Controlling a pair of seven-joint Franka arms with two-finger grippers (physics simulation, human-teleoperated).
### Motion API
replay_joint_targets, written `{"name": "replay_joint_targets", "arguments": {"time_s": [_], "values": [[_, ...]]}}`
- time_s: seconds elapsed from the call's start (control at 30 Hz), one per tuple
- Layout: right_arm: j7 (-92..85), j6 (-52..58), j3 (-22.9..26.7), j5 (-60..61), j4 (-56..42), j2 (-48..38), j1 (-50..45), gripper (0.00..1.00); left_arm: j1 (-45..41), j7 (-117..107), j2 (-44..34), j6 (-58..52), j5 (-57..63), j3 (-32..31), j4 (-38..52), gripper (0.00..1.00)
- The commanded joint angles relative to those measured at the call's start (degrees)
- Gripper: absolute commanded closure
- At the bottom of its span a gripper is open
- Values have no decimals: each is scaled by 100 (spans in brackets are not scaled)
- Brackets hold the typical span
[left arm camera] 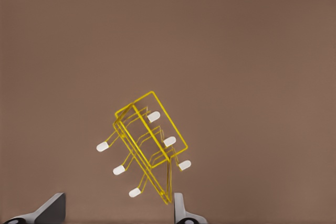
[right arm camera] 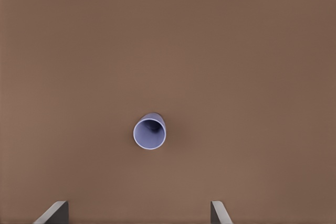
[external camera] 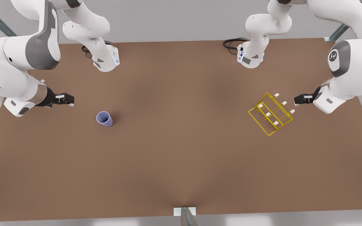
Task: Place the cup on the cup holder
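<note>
The cup (external camera: 104, 119) stands upright, mouth up, on the brown table (external camera: 181, 163) toward the front view's left, well apart from the cup holder (external camera: 271, 113), which sits toward the front view's right with its white-tipped pegs pointing up. The right gripper (external camera: 70, 100) hangs near the cup, off to its side and apart from it, fingers spread wide and holding nothing; its wrist view looks down into the cup's open mouth (right arm camera: 150, 131). The left gripper (external camera: 297, 101) hovers just beside the holder, also spread wide and empty, and this arm appears to wait. The cup looks light and stiff, with a smooth, probably slippery wall that narrows toward the base, so a pinch across the outside is likely to slide unless it lands high, just under the rim, or with one finger inside and one outside the lip. The holder is thin wire and probably light too, so a careless push onto a peg could shift or tip it. In both wrist views the fingers are cut off at the frame's edge, so only their tips show. The holder's wires overlap in the left wrist view (left arm camera: 149, 145), making the peg spacing hard to judge.
</note>
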State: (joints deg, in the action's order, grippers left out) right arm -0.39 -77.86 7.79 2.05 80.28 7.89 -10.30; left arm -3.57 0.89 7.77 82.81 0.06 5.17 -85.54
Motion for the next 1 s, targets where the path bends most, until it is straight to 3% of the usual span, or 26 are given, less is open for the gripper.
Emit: {"name": "replay_joint_targets", "arguments": {"time_s": [0.0,0.1,0.17,0.3,0.4,0.6,0.77,0.97], "values": [[-102,-28,3,6,5,-6,2,0,-3,17,-3,43,3,1,3,0],[-119,-28,3,-29,14,11,-42,0,-3,17,-3,43,3,1,3,0],[835,-133,3,137,269,581,-840,0,-12,8,-3,8,3,1,3,0],[1902,-2058,-348,261,1561,653,-1237,0,32,-9,-3,-1,-23,10,3,0],[1964,-3419,-410,191,2826,451,-1115,0,58,-1,120,60,-15,19,3,0],[1146,-4905,-313,-266,3890,213,-859,0,138,8,208,139,-23,19,3,0],[1155,-5081,-269,-354,4443,-129,-868,0,129,8,225,139,-23,19,3,0],[1155,-6074,-190,-354,5235,-226,-772,0,129,-1,225,113,-23,19,3,0]]}}
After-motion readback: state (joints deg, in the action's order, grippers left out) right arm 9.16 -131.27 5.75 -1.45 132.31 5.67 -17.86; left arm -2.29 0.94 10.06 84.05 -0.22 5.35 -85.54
